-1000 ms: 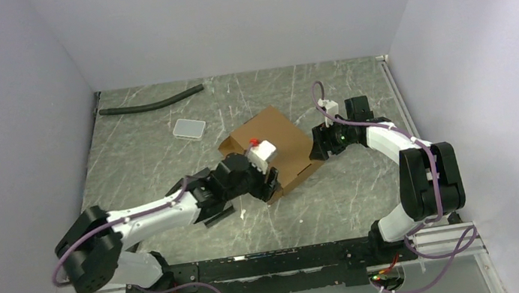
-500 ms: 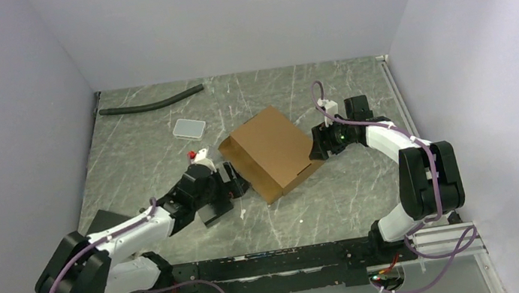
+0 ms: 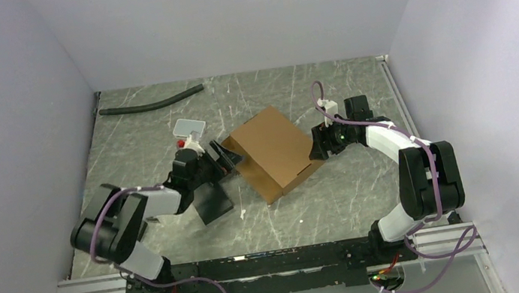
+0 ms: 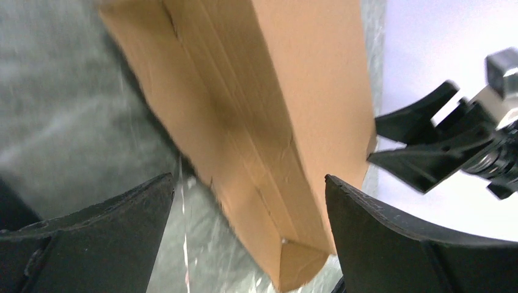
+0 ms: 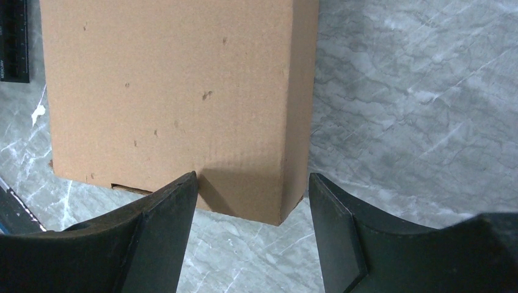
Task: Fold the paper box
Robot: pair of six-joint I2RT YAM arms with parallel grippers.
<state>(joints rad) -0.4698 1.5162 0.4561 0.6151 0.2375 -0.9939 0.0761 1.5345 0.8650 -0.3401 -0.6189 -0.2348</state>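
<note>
Paper box [image 3: 272, 151] looks partly folded, left side still open. Left end effector [image 4: 250, 183] spread by the box, right end effector [image 5: 253, 183] holding the box's corner. Next: press sides.

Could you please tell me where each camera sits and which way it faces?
Top external: above and behind the arm bases, looking down at the table; both arms show, the paper box between the left gripper and right gripper.
Left wrist: on the left arm, facing the box's side wall; its fingers show, the right gripper beyond.
Right wrist: on the right arm, looking down on the box's top; its fingers show.
All share the box.
</note>
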